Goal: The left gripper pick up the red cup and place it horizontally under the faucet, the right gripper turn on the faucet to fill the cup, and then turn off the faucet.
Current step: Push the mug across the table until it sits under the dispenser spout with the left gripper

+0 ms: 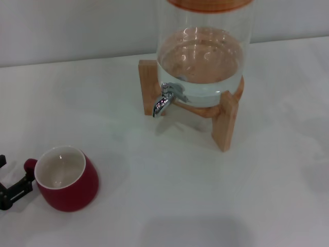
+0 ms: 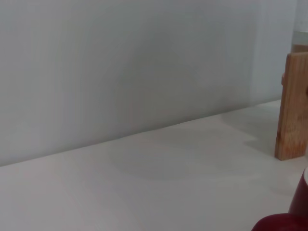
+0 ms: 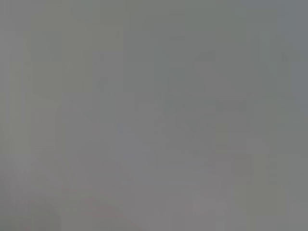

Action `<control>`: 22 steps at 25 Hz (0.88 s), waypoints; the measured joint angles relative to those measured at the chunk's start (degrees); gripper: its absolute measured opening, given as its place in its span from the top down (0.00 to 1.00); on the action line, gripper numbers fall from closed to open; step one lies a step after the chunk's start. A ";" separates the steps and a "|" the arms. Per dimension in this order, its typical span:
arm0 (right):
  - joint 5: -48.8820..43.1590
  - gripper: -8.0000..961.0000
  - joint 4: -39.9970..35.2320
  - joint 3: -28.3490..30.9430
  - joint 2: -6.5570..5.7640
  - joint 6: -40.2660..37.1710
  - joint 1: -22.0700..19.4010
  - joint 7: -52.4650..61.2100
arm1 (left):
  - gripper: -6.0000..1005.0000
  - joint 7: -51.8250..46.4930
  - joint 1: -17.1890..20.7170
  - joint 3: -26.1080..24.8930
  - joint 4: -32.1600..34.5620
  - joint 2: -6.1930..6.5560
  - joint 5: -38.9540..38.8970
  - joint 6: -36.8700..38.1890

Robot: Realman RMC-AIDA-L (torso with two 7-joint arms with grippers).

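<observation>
The red cup (image 1: 69,180) stands upright on the white table at the near left, its cream inside showing and its small handle (image 1: 30,165) turned toward the left edge. My left gripper (image 1: 14,172) reaches in from that edge, open, with one slim black finger (image 1: 18,188) right beside the handle and the other just at the picture's border. A sliver of the red cup (image 2: 284,223) shows in the left wrist view. The chrome faucet (image 1: 165,99) juts from the front of the glass jar, spout pointing down, far from the cup. My right gripper is out of view.
A big glass jar (image 1: 203,46) holding water sits on a light wooden stand (image 1: 225,123) at the back centre. One leg of the stand (image 2: 291,106) appears in the left wrist view. The right wrist view is plain grey.
</observation>
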 joint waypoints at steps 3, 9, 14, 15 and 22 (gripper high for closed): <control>0.06 0.25 0.00 0.00 0.00 0.15 0.00 0.00 | 0.16 0.00 0.00 0.01 0.01 0.00 0.08 0.01; 0.11 0.25 0.00 0.00 0.00 0.27 -0.14 0.10 | 0.16 0.00 0.00 0.10 0.42 0.00 0.90 0.02; 0.11 0.25 0.00 0.00 0.00 0.45 -0.34 0.20 | 0.16 0.00 0.00 0.10 0.51 0.00 0.93 -0.05; 0.11 0.25 0.00 0.00 0.00 0.46 -0.39 0.21 | 0.16 0.00 0.00 0.10 0.53 0.00 0.93 -0.09; 0.11 0.25 0.01 0.00 0.00 0.57 -0.52 0.34 | 0.16 0.00 0.00 0.09 0.54 0.00 0.90 -0.06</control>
